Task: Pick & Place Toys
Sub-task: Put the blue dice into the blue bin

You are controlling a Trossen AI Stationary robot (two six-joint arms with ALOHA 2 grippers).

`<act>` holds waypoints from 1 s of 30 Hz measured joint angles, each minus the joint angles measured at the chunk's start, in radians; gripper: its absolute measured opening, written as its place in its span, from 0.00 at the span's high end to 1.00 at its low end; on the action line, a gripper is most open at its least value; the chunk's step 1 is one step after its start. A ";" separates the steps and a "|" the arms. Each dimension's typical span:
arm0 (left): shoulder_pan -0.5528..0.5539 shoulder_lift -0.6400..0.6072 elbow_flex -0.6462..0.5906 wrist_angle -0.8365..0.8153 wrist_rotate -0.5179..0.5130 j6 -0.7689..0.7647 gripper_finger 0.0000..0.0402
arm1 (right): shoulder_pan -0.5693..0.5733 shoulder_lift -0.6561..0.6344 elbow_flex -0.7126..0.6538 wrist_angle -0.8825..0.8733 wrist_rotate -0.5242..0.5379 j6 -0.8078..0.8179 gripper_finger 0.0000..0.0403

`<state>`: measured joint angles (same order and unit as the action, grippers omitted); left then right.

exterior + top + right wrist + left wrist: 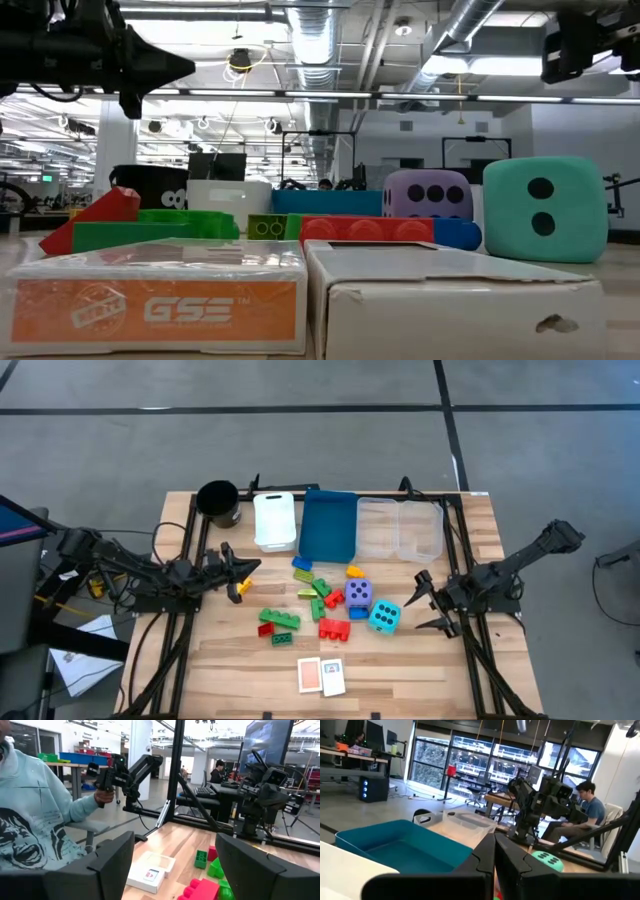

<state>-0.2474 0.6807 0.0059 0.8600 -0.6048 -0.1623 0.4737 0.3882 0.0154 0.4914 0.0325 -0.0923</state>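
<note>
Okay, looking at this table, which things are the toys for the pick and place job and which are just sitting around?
Part of the job:
- building bricks, red, green, blue, yellow, lime green
- purple die
- cyan die
- two cards

Just lying about:
- black cup
- white bin
- blue bin
- two clear bins

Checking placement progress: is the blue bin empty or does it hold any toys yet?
Empty. The high view shows the blue bin with a bare floor; the left wrist view shows the same.

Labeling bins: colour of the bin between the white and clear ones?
Blue bin; clearest in the high view.
</note>
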 joint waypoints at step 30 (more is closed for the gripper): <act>0.044 0.029 0.000 0.075 -0.001 0.050 1.00 | -0.108 0.005 0.000 0.102 0.360 0.133 0.31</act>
<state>-0.2031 0.7101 0.0059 0.9349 -0.6059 -0.1127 0.3652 0.3927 0.0154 0.5935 0.3920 0.0408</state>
